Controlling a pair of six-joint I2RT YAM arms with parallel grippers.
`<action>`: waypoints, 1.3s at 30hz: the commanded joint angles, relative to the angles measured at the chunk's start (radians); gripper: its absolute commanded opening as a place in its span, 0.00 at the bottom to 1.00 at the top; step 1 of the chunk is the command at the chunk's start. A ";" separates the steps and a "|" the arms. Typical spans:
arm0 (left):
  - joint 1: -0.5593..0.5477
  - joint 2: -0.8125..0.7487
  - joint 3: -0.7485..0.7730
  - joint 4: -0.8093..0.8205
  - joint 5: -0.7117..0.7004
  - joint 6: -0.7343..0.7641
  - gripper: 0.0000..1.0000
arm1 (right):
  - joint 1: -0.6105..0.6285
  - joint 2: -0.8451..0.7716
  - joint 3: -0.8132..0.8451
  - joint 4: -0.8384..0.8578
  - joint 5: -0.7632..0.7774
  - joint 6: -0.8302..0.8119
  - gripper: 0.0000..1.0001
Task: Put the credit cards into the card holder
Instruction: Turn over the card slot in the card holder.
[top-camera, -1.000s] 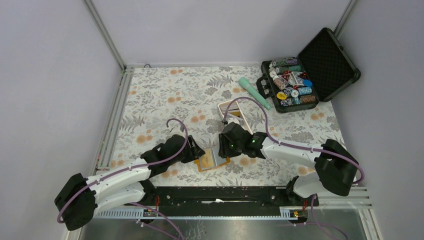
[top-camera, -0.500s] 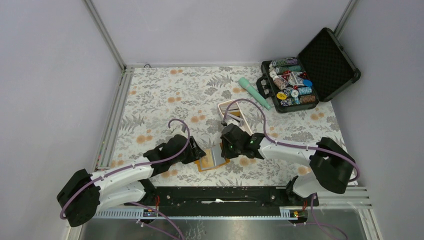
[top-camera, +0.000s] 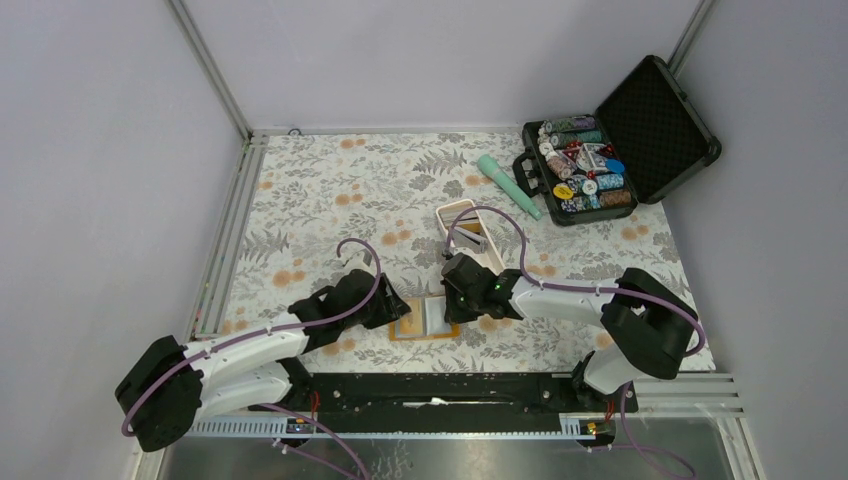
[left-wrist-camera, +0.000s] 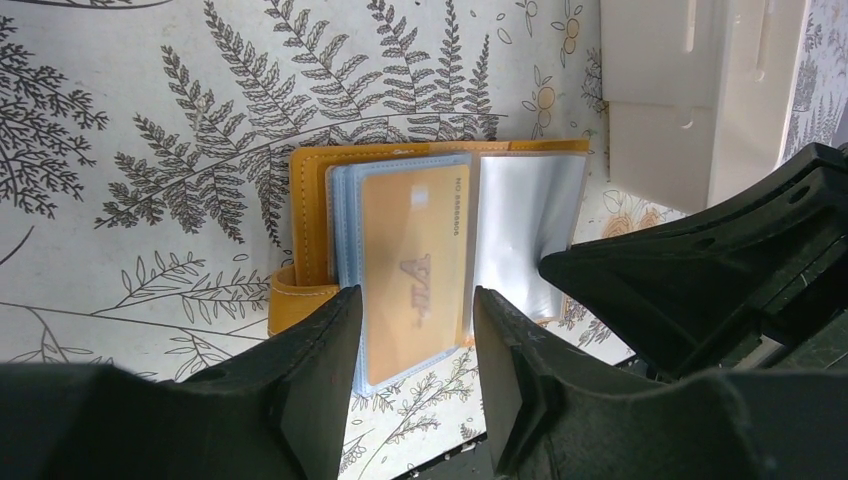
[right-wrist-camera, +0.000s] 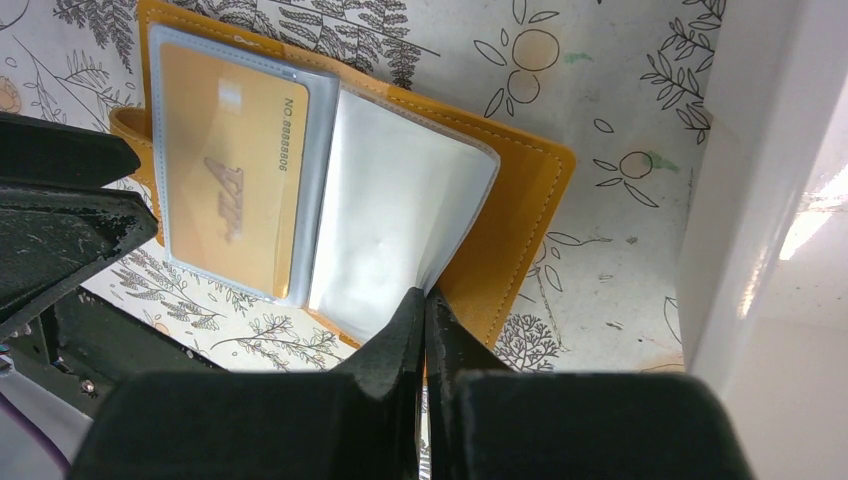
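The orange card holder (top-camera: 425, 322) lies open on the floral cloth between both grippers. In the left wrist view its left clear pocket holds a tan credit card (left-wrist-camera: 415, 262); the same card shows in the right wrist view (right-wrist-camera: 225, 190). My left gripper (left-wrist-camera: 418, 330) is open, with its fingers on either side of that card's near end, just above it. My right gripper (right-wrist-camera: 427, 300) is shut on the near corner of a loose clear pocket page (right-wrist-camera: 395, 220) over the orange cover (right-wrist-camera: 520, 215). No other cards are clearly visible.
A long white tray (top-camera: 470, 225) stands just behind the holder, with flat items inside too small to tell; it fills the right side of the right wrist view (right-wrist-camera: 760, 200). A teal tube (top-camera: 508, 185) and an open black case of poker chips (top-camera: 600, 150) sit at the back right.
My right gripper has moved down a little and closed on the pocket page. The holder now lies flatter and squarer. The left gripper has barely moved.
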 joint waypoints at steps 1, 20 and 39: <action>0.003 -0.012 -0.006 0.016 -0.019 -0.011 0.47 | 0.007 0.004 -0.003 0.020 -0.005 0.011 0.00; 0.003 0.058 -0.013 0.098 0.004 -0.017 0.45 | 0.007 0.006 -0.004 0.020 -0.004 0.011 0.00; -0.006 0.107 -0.007 0.044 -0.028 -0.031 0.44 | 0.007 0.005 -0.005 0.020 -0.005 0.013 0.00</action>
